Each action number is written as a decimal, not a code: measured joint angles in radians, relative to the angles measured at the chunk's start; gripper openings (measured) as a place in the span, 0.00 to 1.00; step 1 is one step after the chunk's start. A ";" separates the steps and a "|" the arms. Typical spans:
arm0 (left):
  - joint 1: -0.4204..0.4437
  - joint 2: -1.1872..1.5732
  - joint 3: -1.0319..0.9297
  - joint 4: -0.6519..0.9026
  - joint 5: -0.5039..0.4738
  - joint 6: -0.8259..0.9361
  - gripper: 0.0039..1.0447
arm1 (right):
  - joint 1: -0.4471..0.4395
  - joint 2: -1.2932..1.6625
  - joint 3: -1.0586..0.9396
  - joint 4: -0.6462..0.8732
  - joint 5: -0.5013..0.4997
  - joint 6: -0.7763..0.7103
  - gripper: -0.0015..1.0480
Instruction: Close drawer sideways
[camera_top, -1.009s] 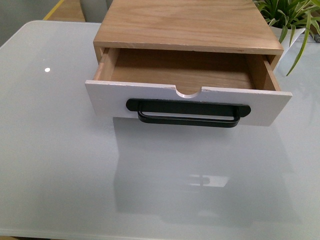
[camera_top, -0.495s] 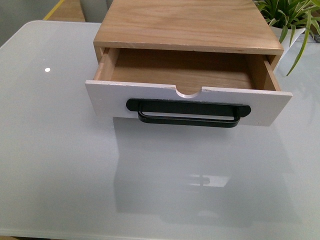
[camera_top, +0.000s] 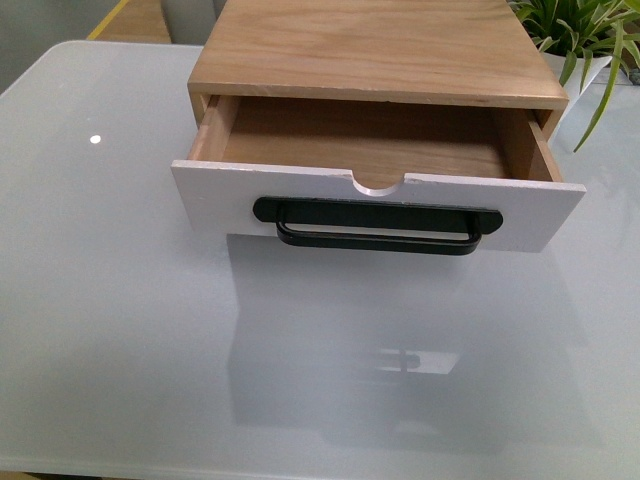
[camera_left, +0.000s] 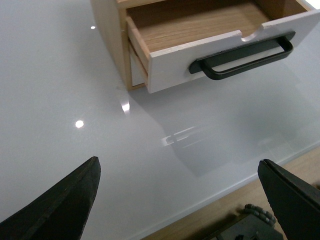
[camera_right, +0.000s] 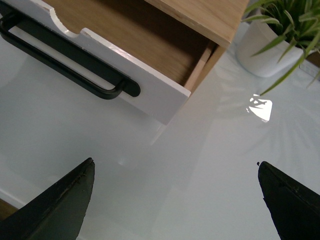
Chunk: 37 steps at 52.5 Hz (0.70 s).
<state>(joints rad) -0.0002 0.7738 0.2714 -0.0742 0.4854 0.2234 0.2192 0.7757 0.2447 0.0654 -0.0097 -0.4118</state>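
The drawer (camera_top: 230, 195) stands pulled out of a light wood cabinet (camera_top: 375, 45) on a pale glass table. It has a white front panel, a long black bar handle (camera_top: 376, 226), a semicircular notch in its top edge, and is empty inside. It also shows in the left wrist view (camera_left: 172, 52) and the right wrist view (camera_right: 150, 87). Neither arm shows in the front view. My left gripper (camera_left: 179, 170) is open and empty above the table's near edge, well short of the drawer. My right gripper (camera_right: 176, 172) is open and empty over the table, near the drawer's right corner.
A potted green plant (camera_top: 575, 35) in a white pot (camera_right: 260, 47) stands at the back right beside the cabinet. The table's near edge (camera_left: 220, 192) and a wooden floor below it show in the left wrist view.
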 joint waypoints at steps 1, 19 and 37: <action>-0.005 0.034 0.006 0.022 0.004 0.011 0.92 | -0.001 0.028 0.008 0.017 -0.009 -0.016 0.91; -0.171 0.459 0.137 0.247 0.132 0.125 0.92 | 0.042 0.457 0.102 0.197 -0.142 -0.355 0.91; -0.306 0.668 0.207 0.386 0.196 0.175 0.92 | 0.105 0.664 0.176 0.268 -0.171 -0.522 0.91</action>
<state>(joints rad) -0.3061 1.4418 0.4782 0.3122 0.6811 0.3981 0.3237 1.4395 0.4206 0.3336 -0.1810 -0.9337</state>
